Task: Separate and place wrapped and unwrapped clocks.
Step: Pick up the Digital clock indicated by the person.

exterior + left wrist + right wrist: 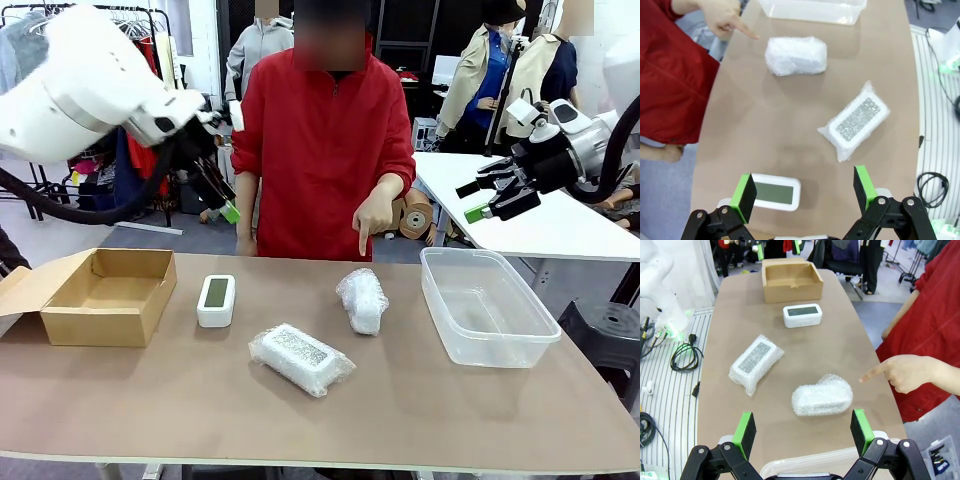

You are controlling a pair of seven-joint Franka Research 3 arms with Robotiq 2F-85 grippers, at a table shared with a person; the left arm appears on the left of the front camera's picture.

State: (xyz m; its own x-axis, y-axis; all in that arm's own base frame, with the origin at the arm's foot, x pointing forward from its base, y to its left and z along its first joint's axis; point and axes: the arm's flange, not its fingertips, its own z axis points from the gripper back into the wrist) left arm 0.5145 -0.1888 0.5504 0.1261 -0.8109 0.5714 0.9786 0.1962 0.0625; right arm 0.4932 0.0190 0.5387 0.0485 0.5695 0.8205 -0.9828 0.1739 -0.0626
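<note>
A bare white clock (216, 300) (773, 191) (802, 315) with a greenish-grey screen lies left of centre on the table. One bubble-wrapped clock (301, 358) (855, 120) (755, 361) lies near the front middle. Another wrapped clock (363, 299) (796, 55) (822, 395) sits farther back, right under the person's pointing finger (366, 240) (746, 32) (872, 373). My left gripper (224, 200) (807, 192) hangs open high above the table's left side, over the bare clock. Raised at the right, my right gripper (475, 200) (802, 427) is open and holds nothing.
An open cardboard box (105, 295) (791, 279) stands at the table's left end. A clear plastic tub (485, 305) (812, 10) (810, 465) stands at the right end. A person in red stands at the far side. A white table (560, 225) is behind on the right.
</note>
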